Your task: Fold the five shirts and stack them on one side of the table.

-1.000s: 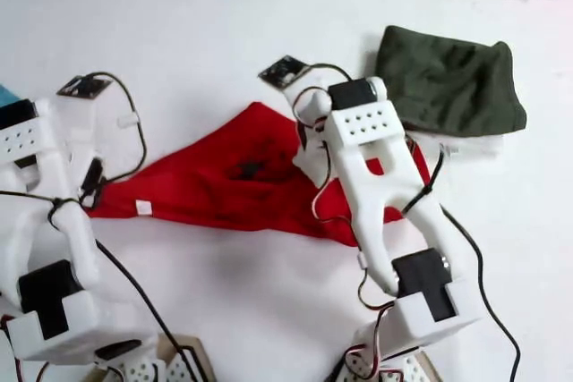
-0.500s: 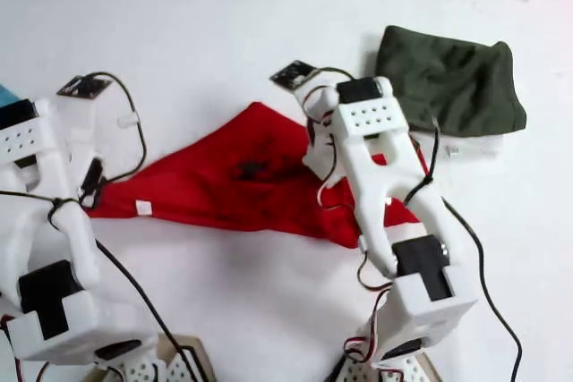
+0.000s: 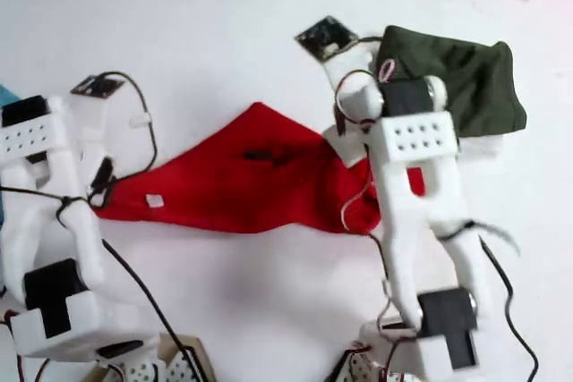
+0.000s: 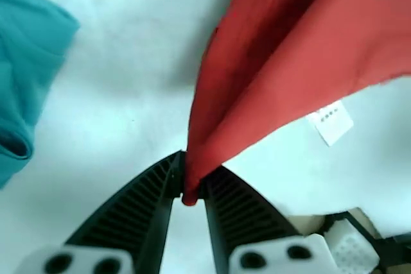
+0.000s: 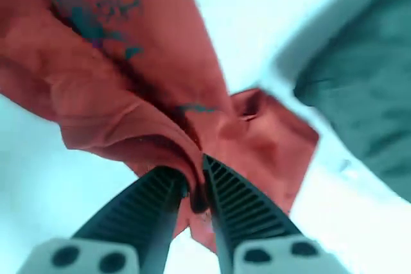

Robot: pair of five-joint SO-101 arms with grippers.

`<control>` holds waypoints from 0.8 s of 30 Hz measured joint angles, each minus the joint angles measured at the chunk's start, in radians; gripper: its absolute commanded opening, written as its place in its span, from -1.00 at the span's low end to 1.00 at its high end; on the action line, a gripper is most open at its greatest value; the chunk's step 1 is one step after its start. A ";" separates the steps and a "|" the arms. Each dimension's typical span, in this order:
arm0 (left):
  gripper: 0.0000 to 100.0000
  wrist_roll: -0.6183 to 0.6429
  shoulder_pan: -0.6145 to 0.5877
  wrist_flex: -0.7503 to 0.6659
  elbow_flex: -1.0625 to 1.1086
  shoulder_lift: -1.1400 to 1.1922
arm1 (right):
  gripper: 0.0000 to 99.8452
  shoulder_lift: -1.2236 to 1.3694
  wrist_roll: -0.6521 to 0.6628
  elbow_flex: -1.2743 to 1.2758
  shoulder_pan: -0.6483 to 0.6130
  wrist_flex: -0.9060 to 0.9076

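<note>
A red shirt (image 3: pixel 242 181) lies stretched across the middle of the white table, folded over itself into a long wedge. My left gripper (image 4: pixel 188 187) is shut on its pointed end (image 4: pixel 257 94) at the table's left side (image 3: pixel 106 194). The right gripper (image 5: pixel 194 190) is shut on a bunched fold of the red shirt (image 5: pixel 128 81) near its right end, under the arm (image 3: pixel 407 145). Close behind that arm, a folded dark green shirt (image 3: pixel 452 82) rests on a folded white one (image 3: pixel 474 145). Beside the left arm lies a teal shirt (image 4: pixel 26 88).
The left arm's base (image 3: pixel 54 301) stands at the front left and the right arm's base (image 3: pixel 443 333) at the front right. Cables (image 3: pixel 134 284) trail over the table between them. Bare white tabletop (image 3: pixel 179 33) stretches behind the red shirt.
The right arm has swung right and back toward the green shirt, dragging the red shirt's right end with it. The left gripper has shifted slightly right, still holding its end.
</note>
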 measured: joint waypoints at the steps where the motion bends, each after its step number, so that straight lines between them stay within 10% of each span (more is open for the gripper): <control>1: -0.94 0.015 0.008 0.023 -0.029 0.000 | -0.97 -0.029 0.000 0.000 0.012 -0.014; 14: -0.95 0.121 0.060 0.123 -0.430 -0.040 | -0.97 -0.227 0.000 -0.029 0.124 -0.201; 24: -0.95 0.123 0.209 0.123 -0.442 -0.575 | -0.97 -0.342 -0.026 -0.178 0.186 -0.245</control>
